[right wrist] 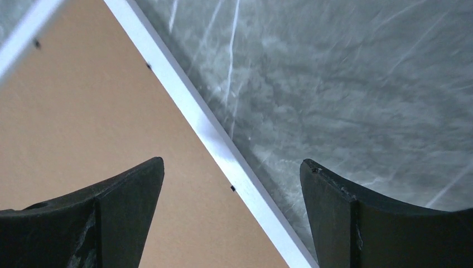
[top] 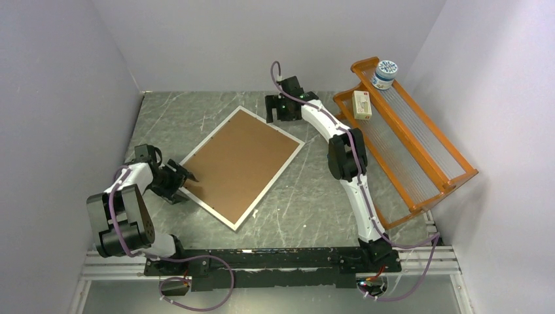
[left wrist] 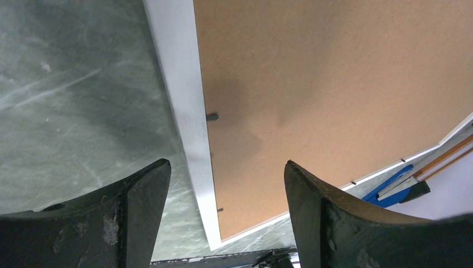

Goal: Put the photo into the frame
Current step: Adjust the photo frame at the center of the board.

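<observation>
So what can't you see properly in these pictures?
The photo: in no view. The brown board fills the frame, so whether it lies underneath cannot be told.
Top view: labels on the jar and small box on the orange rack are too small to read.
Left wrist view: a blue thing is partly hidden behind the gripper's right finger.

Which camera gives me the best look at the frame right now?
Top external: the whole frame shows, lying flat on the table with the brown backing board up. Left wrist shows only parts of the sides of the frame and a corner; right wrist only a diagonal piece of the frame.
</observation>
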Controlling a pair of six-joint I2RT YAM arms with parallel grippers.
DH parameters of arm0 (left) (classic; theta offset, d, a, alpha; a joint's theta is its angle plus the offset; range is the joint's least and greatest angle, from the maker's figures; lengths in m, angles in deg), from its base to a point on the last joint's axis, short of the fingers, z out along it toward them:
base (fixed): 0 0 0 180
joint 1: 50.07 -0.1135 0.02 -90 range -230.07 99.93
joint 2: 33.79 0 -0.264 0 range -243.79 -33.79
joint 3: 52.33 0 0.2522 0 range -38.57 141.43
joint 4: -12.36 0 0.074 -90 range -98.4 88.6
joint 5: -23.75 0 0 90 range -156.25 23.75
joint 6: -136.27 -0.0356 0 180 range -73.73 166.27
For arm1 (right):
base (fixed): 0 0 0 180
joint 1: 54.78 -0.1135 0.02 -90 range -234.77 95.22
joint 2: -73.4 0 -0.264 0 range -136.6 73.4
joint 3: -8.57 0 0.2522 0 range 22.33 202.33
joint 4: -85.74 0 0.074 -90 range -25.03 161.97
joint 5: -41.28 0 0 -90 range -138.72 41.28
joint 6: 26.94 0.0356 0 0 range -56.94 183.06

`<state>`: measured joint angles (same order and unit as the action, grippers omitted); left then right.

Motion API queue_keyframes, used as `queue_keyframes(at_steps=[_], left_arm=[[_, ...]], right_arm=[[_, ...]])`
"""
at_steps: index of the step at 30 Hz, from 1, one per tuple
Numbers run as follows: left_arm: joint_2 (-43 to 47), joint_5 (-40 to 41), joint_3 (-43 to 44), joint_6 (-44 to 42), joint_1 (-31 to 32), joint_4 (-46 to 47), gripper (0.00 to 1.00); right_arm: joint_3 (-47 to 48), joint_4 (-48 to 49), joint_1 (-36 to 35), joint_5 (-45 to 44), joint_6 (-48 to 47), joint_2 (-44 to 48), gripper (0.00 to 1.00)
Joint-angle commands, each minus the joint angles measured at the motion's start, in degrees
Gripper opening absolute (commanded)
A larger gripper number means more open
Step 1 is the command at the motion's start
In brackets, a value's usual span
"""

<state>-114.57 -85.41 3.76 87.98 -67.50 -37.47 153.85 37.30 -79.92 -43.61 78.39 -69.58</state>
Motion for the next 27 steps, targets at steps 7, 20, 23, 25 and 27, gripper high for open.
queue_keyframes(at_steps=[7,20,23,25,27], left_arm=[[-6.67,-8.05,2.21,-2.49,-0.09,8.79,0.80],[-31.92,-23.16,27.27,-7.79,0.19,10.64,0.72],[-37.55,-23.43,33.45,-7.55,0.58,10.50,0.71],[-40.82,-25.17,36.50,-6.14,0.89,12.02,0.70],[-43.76,-27.24,38.65,-4.43,1.61,14.28,0.68]], right_arm=[[-8.68,-0.44,1.06,12.68,-0.06,2.09,0.94],[-47.51,15.08,0.90,25.12,6.61,26.24,0.88],[-56.25,17.55,-0.95,29.49,7.88,29.27,0.88],[-60.03,18.04,-2.96,30.63,8.30,29.88,0.87],[-63.24,19.70,-4.87,31.35,9.81,30.67,0.87]])
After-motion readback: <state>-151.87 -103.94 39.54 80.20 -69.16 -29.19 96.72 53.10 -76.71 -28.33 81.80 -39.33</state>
